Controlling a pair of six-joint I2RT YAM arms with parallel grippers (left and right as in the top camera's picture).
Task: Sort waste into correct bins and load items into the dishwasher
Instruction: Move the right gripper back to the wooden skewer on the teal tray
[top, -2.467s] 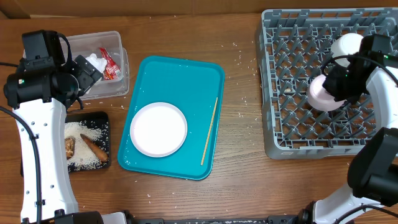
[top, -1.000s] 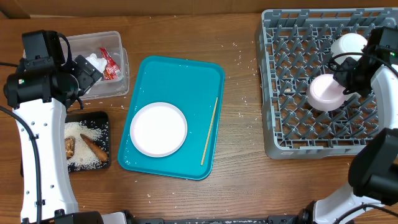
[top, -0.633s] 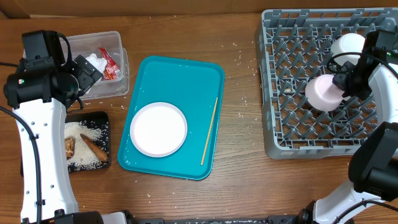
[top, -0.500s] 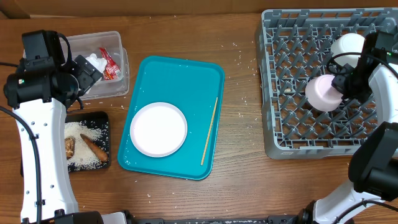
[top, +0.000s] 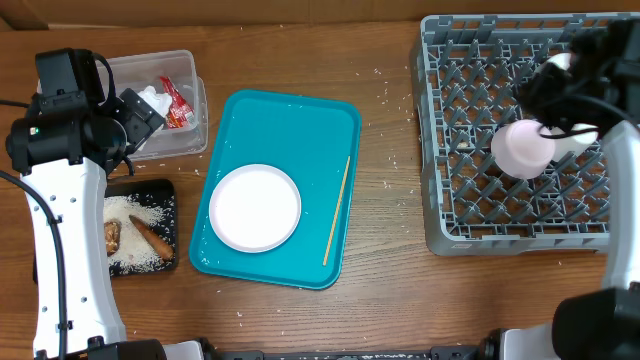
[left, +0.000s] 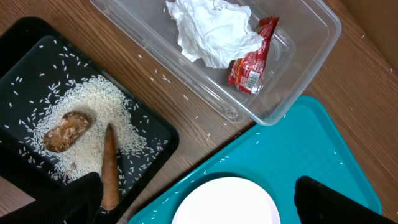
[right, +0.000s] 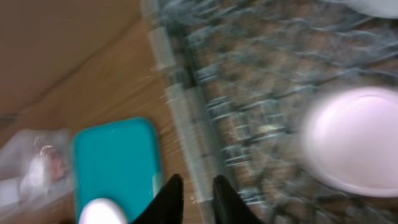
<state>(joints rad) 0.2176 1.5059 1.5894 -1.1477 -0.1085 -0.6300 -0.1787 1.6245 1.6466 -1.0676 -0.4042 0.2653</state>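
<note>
My right gripper (right: 197, 182) is barely parted and empty; the left gripper (top: 148, 112) gapes near the tub (top: 197, 100) at 10 o'clock. The bowl (top: 520, 150) lies tilted on the rack (top: 440, 200) at 3 o'clock (loosely seated, I judge). My wrist swinging close could tip it.

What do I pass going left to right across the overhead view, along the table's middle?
black tray → plate → stick → rack
</note>
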